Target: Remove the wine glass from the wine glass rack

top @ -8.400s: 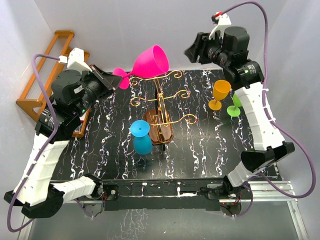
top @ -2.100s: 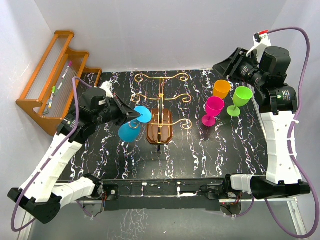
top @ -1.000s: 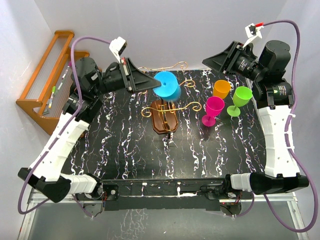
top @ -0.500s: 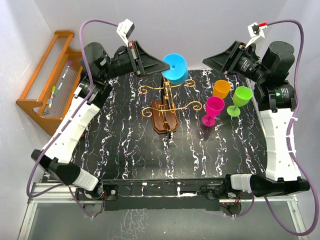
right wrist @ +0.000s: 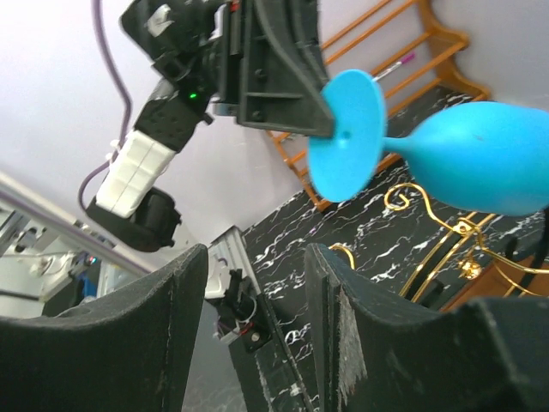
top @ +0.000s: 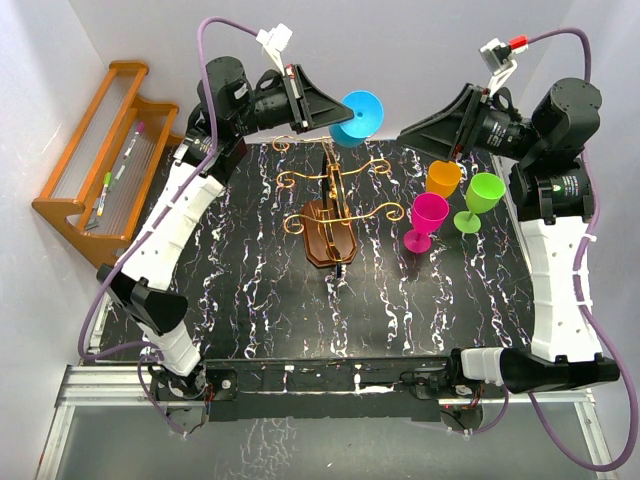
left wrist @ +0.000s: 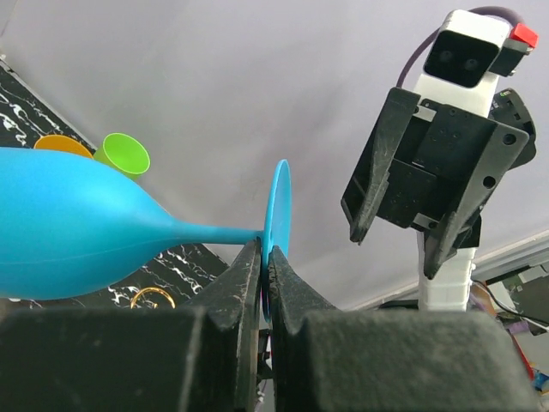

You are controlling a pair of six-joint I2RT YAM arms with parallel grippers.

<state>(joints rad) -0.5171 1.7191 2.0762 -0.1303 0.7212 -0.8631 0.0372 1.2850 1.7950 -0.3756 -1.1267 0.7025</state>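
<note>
The wine glass rack (top: 325,232) has a brown violin-shaped base and gold wire arms (top: 352,211), and stands mid-table with nothing hanging on it. My left gripper (top: 333,114) is shut on the foot disc (left wrist: 277,204) of a blue wine glass (top: 360,115). It holds the glass upside down, high above the rack's back. The bowl (left wrist: 69,227) shows in the left wrist view. My right gripper (top: 404,130) is open and empty, facing the glass from the right, apart from it. The right wrist view shows the glass (right wrist: 480,167) beyond my open right gripper (right wrist: 257,283).
Pink (top: 428,215), orange (top: 442,180) and green (top: 482,195) glasses stand upright at the table's right. An orange-brown slatted shelf (top: 105,160) with pens stands at the left. White walls close in behind and beside.
My left arm has lifted the blue glass further up and to the right, above the rack. My right gripper has shifted slightly left toward it.
</note>
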